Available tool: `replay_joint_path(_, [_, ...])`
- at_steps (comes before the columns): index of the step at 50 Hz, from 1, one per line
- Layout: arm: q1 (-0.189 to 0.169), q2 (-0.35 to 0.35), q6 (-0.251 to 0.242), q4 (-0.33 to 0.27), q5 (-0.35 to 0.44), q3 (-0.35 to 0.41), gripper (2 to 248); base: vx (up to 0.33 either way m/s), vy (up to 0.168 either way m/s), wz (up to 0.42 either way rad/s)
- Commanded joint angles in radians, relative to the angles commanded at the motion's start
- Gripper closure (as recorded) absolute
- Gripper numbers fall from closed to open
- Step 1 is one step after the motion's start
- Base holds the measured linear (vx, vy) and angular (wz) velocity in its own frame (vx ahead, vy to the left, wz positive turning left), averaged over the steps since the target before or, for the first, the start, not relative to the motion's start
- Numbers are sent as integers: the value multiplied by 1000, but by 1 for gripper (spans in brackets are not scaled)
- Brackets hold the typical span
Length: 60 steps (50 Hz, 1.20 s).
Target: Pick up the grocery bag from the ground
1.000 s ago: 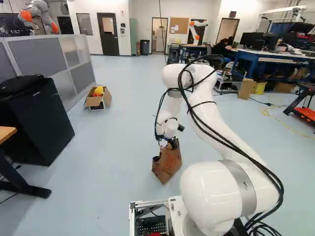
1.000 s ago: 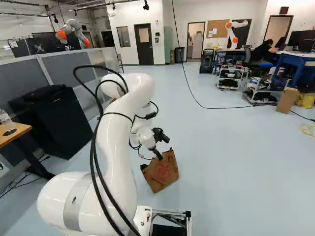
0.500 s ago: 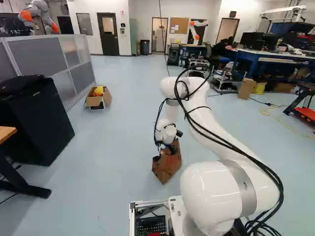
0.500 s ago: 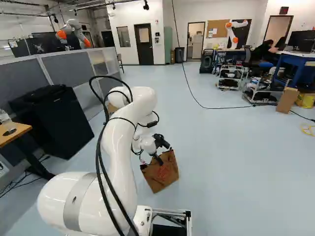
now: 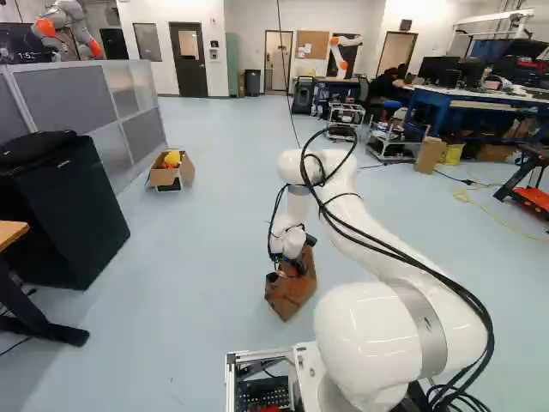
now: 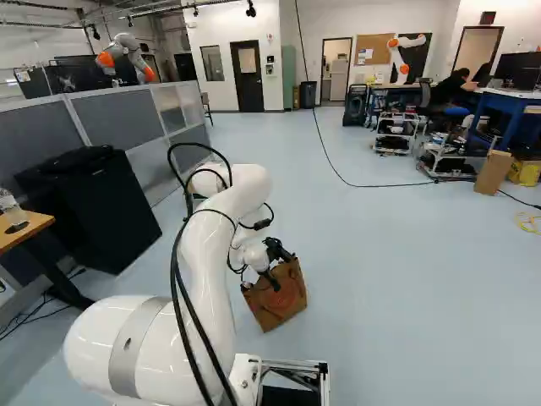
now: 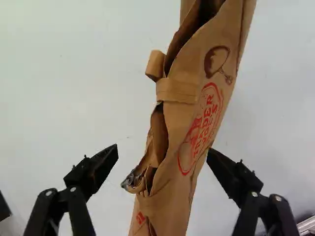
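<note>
Smooth, pale floor (image 6: pixel 406 279) underlies the creased brown paper bag (image 7: pixel 179 125); the gripper (image 6: pixel 272 281) straddles it, jaws apart.

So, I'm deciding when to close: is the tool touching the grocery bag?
Cannot tell. The wrist view shows floor between one finger of the open tool and the bag, but its other fingertip meets the bag's edge, perhaps only above it.

Grocery bag (image 7: pixel 202 88): matt paper, creased along its folds.
Arm (image 5: pixel 364 330): smooth, glossy shell; grey band (image 5: pixel 419 326) with a metallic sheen.
End effector (image 6: pixel 275 281): mostly matt, with small shiny metal screw heads.
Floor (image 5: pixel 197 275): smooth, softly shiny.
Box (image 5: pixel 160 178): matt cardboard.
Bench (image 6: pixel 30 230): smooth wood-look top.
</note>
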Motion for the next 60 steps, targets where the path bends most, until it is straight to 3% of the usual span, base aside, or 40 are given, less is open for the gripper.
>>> replay_joint_path(1, [0, 0, 0, 0, 0, 0, 3, 0, 0, 0])
replay_joint_path(2, [0, 0, 0, 0, 0, 0, 26, 0, 0, 0])
replay_joint_path(6, [0, 0, 0, 0, 0, 0, 26, 0, 0, 0])
replay_joint_path(7, [0, 0, 0, 0, 0, 0, 64, 0, 0, 0])
replay_joint_path(11, [0, 0, 0, 0, 0, 0, 64, 0, 0, 0])
replay_joint_path(12, [0, 0, 0, 0, 0, 0, 103, 0, 0, 0])
replay_joint_path(16, [0, 0, 0, 0, 0, 0, 103, 0, 0, 0])
replay_joint_path(17, [0, 0, 0, 0, 0, 0, 141, 0, 0, 0])
replay_joint_path(22, [0, 0, 0, 0, 0, 0, 141, 0, 0, 0])
replay_joint_path(23, [0, 0, 0, 0, 0, 0, 179, 0, 0, 0])
replay_joint_path(27, [0, 0, 0, 0, 0, 0, 179, 0, 0, 0])
replay_joint_path(28, [0, 0, 0, 0, 0, 0, 216, 0, 0, 0])
replay_joint_path(43, [0, 7, 0, 0, 0, 6, 225, 0, 0, 0])
replay_joint_path(60, [0, 114, 0, 0, 0, 101, 225, 0, 0, 0])
